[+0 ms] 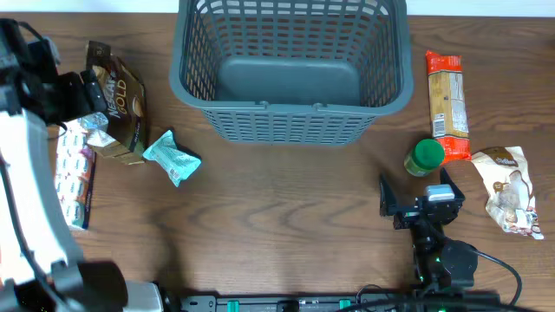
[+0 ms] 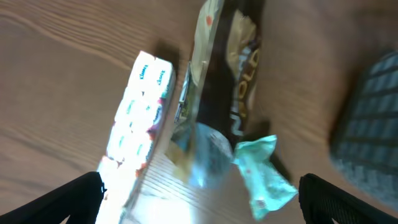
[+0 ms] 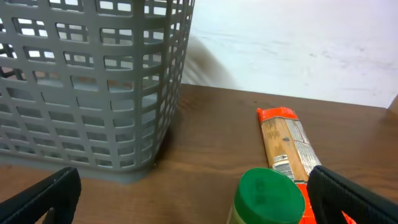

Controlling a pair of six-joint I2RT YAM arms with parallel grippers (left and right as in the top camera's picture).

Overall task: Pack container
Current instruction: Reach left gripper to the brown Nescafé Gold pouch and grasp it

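One container (image 1: 286, 126) — teal packet (image 1: 172, 157), perhaps crumpled.

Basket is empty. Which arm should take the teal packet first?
Left. The open left gripper hangs over the coffee pouch, next to the teal packet. The right gripper, also open, is across the table, facing the green-lidded jar.

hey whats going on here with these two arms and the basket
Two robot arms are set to pack a basket, which has nothing in it yet. The left arm hangs over a dark coffee pouch, a teal packet and a white box, jaws open and holding nothing. The right arm faces a green-lidded jar, jaws also open and empty. An orange packet and a white snack bag lie on the table beside the jar.
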